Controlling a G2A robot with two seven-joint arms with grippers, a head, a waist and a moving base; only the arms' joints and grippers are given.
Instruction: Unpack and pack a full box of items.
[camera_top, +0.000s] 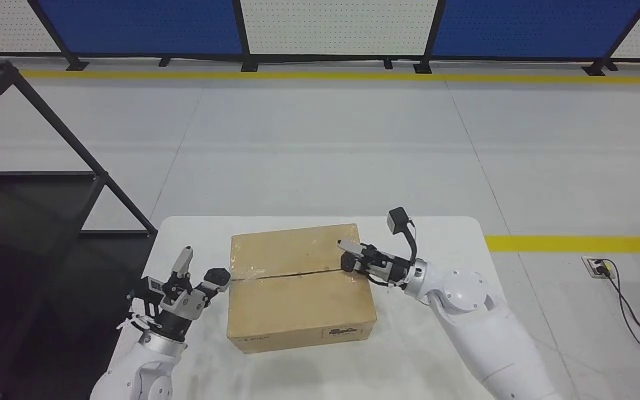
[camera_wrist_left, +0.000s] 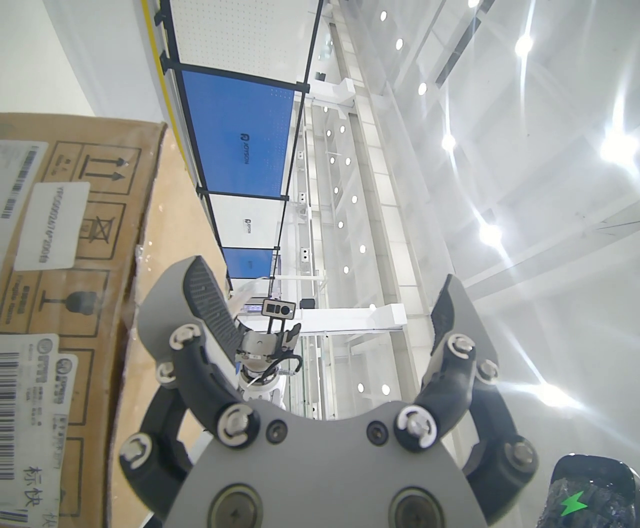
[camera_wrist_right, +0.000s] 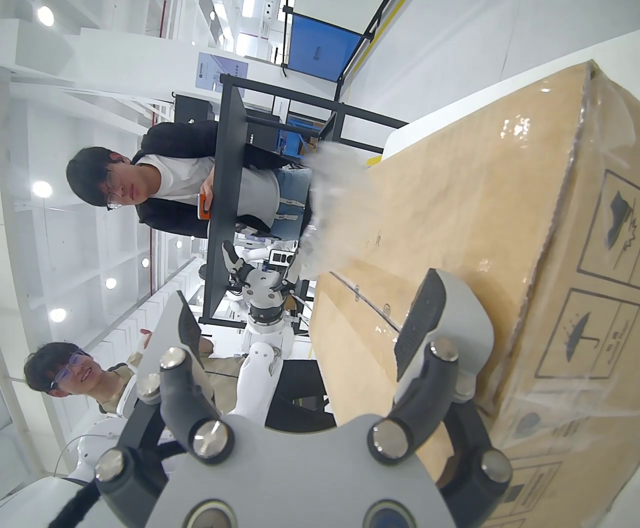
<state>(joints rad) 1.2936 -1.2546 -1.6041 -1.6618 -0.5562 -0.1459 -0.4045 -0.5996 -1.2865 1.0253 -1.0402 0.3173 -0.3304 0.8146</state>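
Cardboard box (camera_top: 300, 295) closed. Left gripper (camera_top: 200, 270) spread empty just beside it; right gripper (camera_top: 349, 256) spread over its top edge.

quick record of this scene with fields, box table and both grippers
surface: white table
box: cardboard box, standing mid-table, flaps shut, seam running across its top
left gripper: open, holding nothing, beside one side of the box
right gripper: open, holding nothing, at the box's opposite top edge by the seam
task state: box not yet opened
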